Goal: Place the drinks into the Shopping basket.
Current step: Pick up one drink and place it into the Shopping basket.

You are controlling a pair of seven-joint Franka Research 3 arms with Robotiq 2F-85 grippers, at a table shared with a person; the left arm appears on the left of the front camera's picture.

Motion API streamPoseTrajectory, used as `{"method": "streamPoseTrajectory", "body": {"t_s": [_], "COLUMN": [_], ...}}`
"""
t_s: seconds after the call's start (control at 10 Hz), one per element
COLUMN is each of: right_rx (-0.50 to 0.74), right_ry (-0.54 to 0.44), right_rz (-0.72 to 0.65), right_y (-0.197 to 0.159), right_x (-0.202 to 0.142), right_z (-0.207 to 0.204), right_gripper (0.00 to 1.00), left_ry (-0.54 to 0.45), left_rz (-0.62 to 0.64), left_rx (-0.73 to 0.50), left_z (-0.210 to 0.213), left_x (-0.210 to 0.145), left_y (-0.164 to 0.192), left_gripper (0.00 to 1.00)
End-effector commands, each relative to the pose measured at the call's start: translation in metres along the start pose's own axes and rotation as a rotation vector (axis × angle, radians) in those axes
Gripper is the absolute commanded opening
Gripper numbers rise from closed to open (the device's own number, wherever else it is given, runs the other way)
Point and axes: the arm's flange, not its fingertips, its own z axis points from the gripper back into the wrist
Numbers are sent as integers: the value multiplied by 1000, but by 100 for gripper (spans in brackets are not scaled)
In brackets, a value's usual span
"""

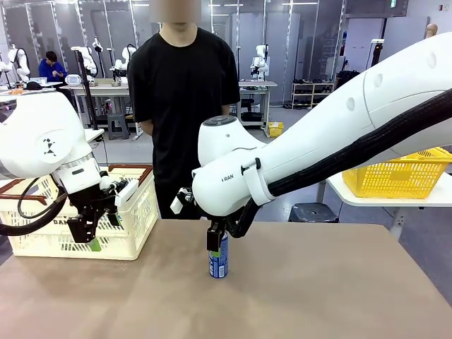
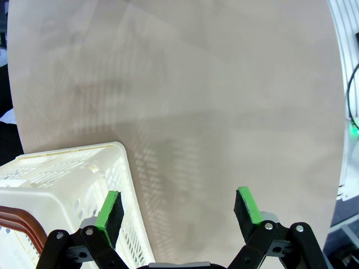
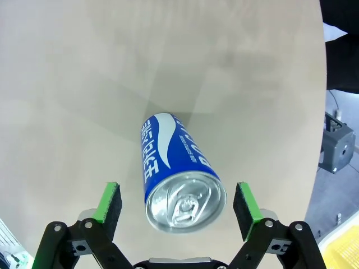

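Right gripper (image 3: 178,205), jaws spread and straddling the upright blue can (image 3: 178,180) on the table (image 1: 318,289); grasp step, closing comes next. Left gripper (image 2: 181,213) open beside the Shopping basket (image 1: 131,229)

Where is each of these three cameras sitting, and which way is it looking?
Front: between the arms, facing the person across the table; both arms show.
Left wrist: looks down past the open left gripper at the table and Shopping basket.
Right wrist: looks down past the open right gripper onto the upright blue can.
Shared: front also shows can and basket.
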Motion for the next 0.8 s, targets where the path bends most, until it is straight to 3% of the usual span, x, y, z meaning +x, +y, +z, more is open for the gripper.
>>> {"method": "streamPoseTrajectory", "body": {"t_s": [0.0,0.3,0.7], "right_rx": [-8,-21,3], "right_ry": [8,-27,-144], "right_rz": [40,55,-2], "right_y": [12,18,11], "right_x": [-9,-44,-168], "right_z": [20,75,141], "right_gripper": [100,100,100], "left_ry": [12,12,12], "left_rz": [-2,-2,-2], "left_rx": [-10,-10,-10], "left_z": [1,1,1], "left_x": [-1,-1,-1], "left_y": [-2,-2,-2], "left_gripper": [100,100,100]}}
